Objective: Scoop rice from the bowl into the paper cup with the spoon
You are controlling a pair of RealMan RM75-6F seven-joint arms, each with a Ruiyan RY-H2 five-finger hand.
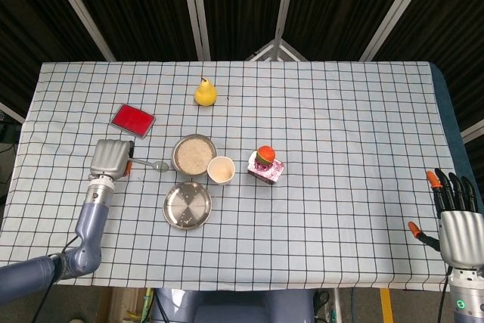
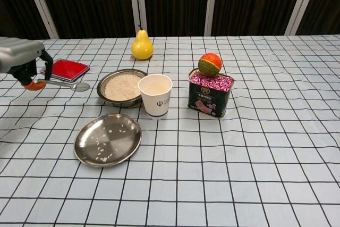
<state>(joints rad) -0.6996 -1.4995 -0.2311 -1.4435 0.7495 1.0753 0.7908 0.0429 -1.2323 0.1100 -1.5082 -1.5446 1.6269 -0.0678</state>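
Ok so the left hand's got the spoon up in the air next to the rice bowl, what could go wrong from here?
The left hand holds the spoon only by its handle end, so it might twist or slip when it digs into the rice bowl.

The paper cup stands right against the bowl and looks light, so a nudge could tip it.

Stray grains already lie on the metal plate; more may spill in transfer.

You see a shiny metal spoon (image 2: 68, 85), a polished metal bowl (image 2: 108, 80) of matt, grainy rice (image 2: 122, 86), and a glossy steel plate (image 2: 108, 139). The paper cup (image 2: 155, 95) looks matt and smooth. Everything sits on a checked cloth (image 2: 255, 147), slightly rumpled.
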